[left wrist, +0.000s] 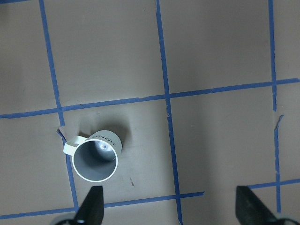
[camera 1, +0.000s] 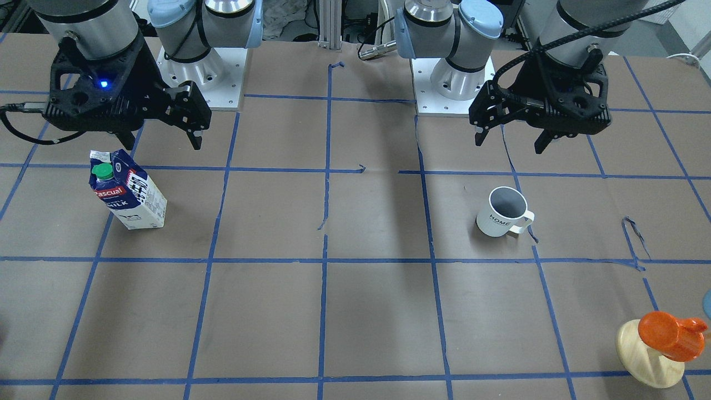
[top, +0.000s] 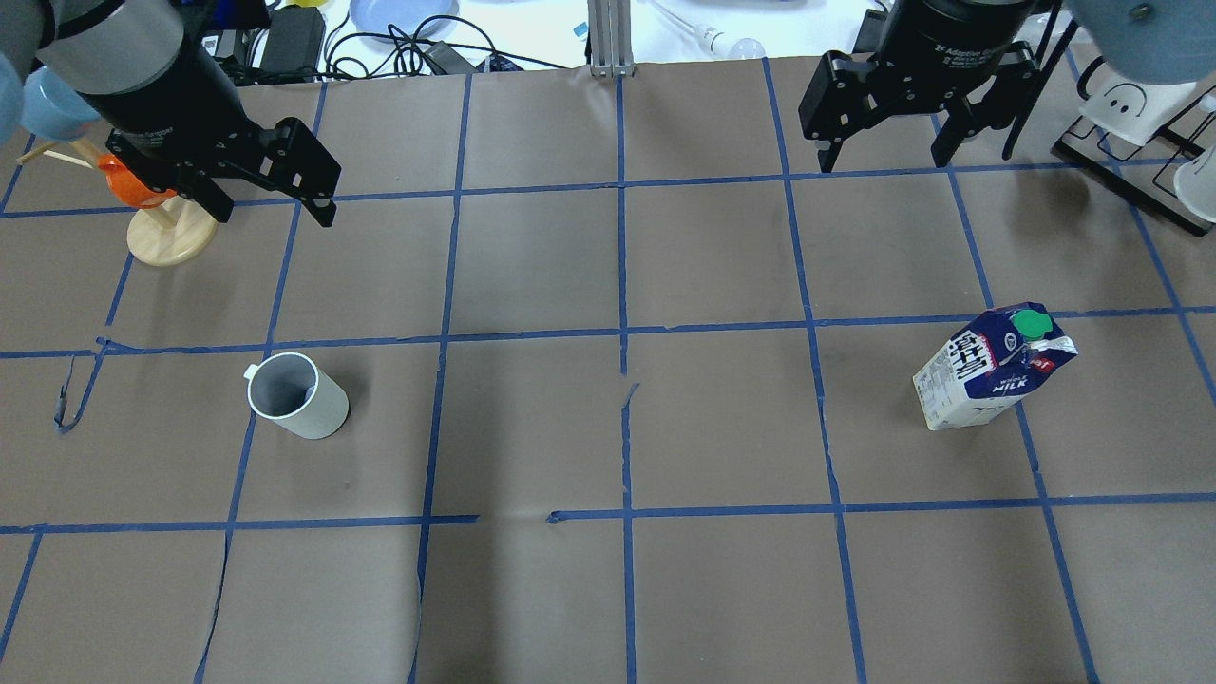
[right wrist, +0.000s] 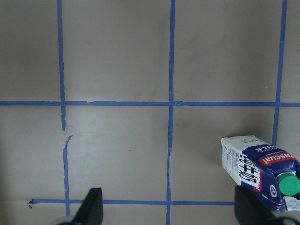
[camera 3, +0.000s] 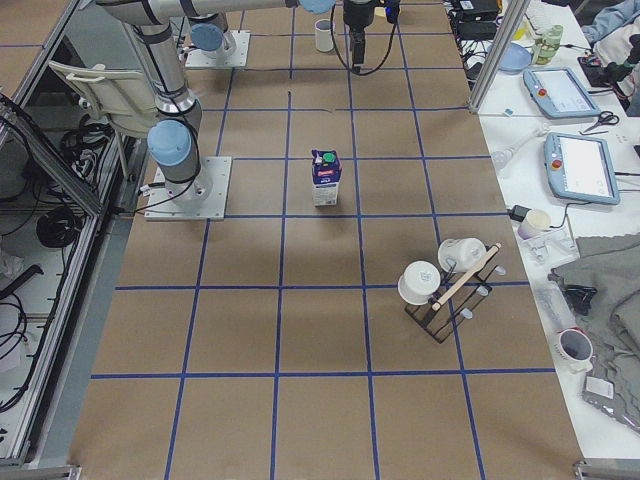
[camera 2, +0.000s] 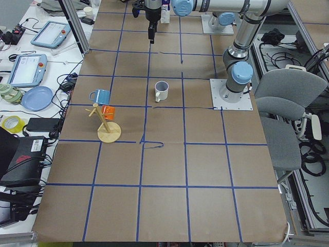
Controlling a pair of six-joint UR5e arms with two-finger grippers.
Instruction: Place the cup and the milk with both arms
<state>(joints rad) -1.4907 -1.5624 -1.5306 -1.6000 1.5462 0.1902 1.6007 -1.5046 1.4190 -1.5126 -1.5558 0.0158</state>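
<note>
Overhead exterior is showing nothing gripped yet: left gripper (top: 275, 209), jaws apart, is hovering well above the cup (top: 296, 396); right gripper (top: 883, 158), jaws apart, is hovering well above the milk (top: 993, 378). Both pickups and placings are seemingly remaining.

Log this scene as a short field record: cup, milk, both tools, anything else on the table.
cup: upright on the table, robot's left half, looks empty, untouched
milk: upright, robot's right half, green cap on, untouched
left tool: open, raised clear of the cup, holding nothing
right tool: open, raised clear of the milk, holding nothing
other: orange cup on a wooden stand near the table's left end
</note>
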